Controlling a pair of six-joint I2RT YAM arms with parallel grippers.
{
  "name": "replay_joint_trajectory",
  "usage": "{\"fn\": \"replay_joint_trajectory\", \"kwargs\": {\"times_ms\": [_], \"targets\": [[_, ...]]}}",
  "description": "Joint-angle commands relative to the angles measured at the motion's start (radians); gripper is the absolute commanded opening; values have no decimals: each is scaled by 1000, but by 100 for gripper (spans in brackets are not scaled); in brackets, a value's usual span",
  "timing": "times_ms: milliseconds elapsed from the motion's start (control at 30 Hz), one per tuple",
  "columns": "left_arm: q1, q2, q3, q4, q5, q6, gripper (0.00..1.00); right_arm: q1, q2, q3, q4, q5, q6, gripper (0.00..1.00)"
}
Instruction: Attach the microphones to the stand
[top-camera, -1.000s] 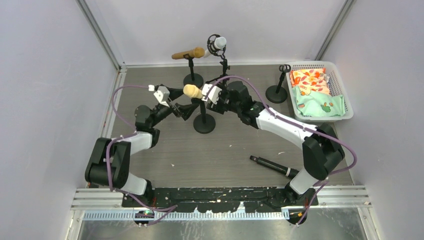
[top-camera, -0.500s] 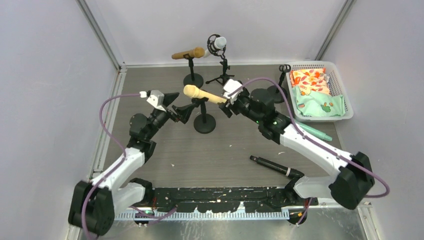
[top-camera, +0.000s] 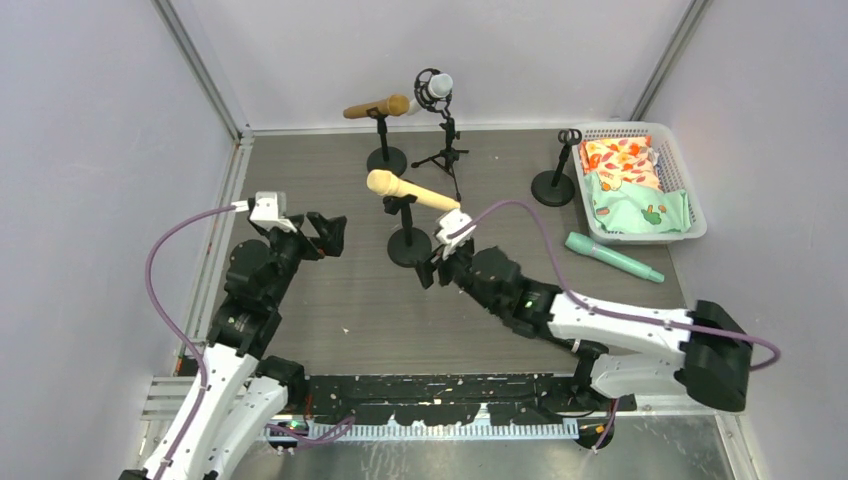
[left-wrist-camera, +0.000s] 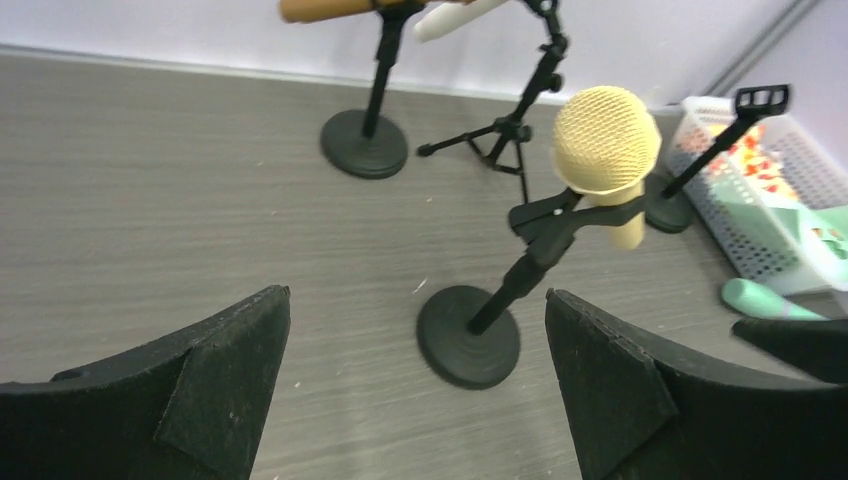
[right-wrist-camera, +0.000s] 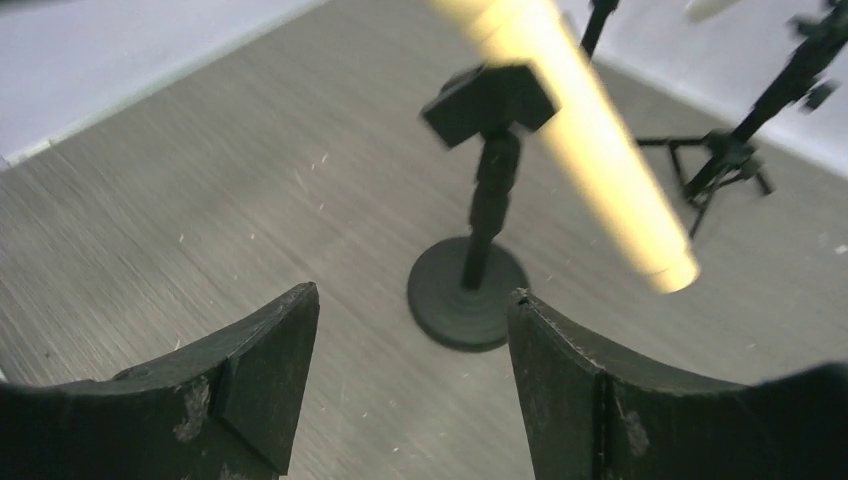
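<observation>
Top external view: a grey wood-grain table (top-camera: 330, 170) carries 4 stands. The left arm (top-camera: 245, 300) reaches along its left edge, and the right arm (top-camera: 610, 322) stretches from the near right corner toward the middle. A white basket (top-camera: 673, 150) holding 2 printed cloths (top-camera: 630, 185) sits at the far right corner. The centre stand (top-camera: 408, 248), at the middle of the table, holds the cream-yellow microphone (top-camera: 410, 190) in its clip, tilted, head to the left. By the far edge, the rear stand (top-camera: 386, 160) carries the gold microphone (top-camera: 375, 107) and the tripod stand (top-camera: 443, 155) carries the white microphone (top-camera: 440, 84). The clip stand (top-camera: 553, 187) stands just beside the basket. The teal microphone (top-camera: 612, 257) lies flat on the table near the right edge, in front of the basket. The left gripper (top-camera: 333, 233) is left of the centre stand and apart from it, its jaws spread wide with nothing between them. The right gripper (top-camera: 432, 268) hovers well above the table by that stand, on its near right side, jaws parted and empty.
</observation>
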Motion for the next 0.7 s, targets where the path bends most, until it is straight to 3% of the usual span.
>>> {"fn": "replay_joint_trajectory", "kwargs": {"times_ms": [0,300,667], "targets": [[-2,18,90,-277,-102,37,100,49,126,-43,243,168,105,73],[-2,48,127,-370,-139,94,100,18,451,0,514,183,84,71],[-2,35,118,-379,-167,139,98,-86,620,79,638,133,77,68]]}}
